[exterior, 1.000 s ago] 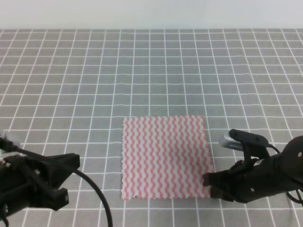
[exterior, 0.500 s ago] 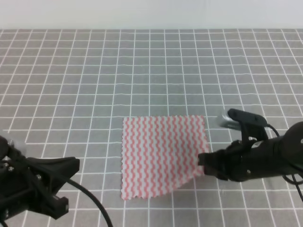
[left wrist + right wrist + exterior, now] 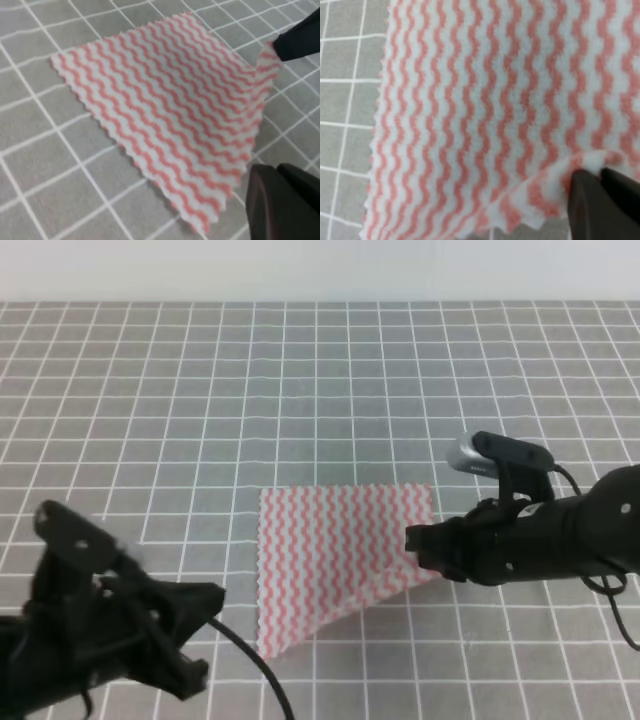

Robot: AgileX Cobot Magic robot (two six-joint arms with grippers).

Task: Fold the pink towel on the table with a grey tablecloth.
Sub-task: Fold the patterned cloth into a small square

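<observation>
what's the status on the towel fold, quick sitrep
Right gripper shut on pink towel, near corner lifted. Left gripper off the cloth, state unclear. Nothing in the way.

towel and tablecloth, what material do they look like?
Towel: looks like thin, soft fleecy or nonwoven cloth, matte; fuzzy surface in the right wrist view, zigzag-cut edges, and it drapes limply from the right claw. Tablecloth: matte grey fabric, faint ripples across the white grid.
</observation>
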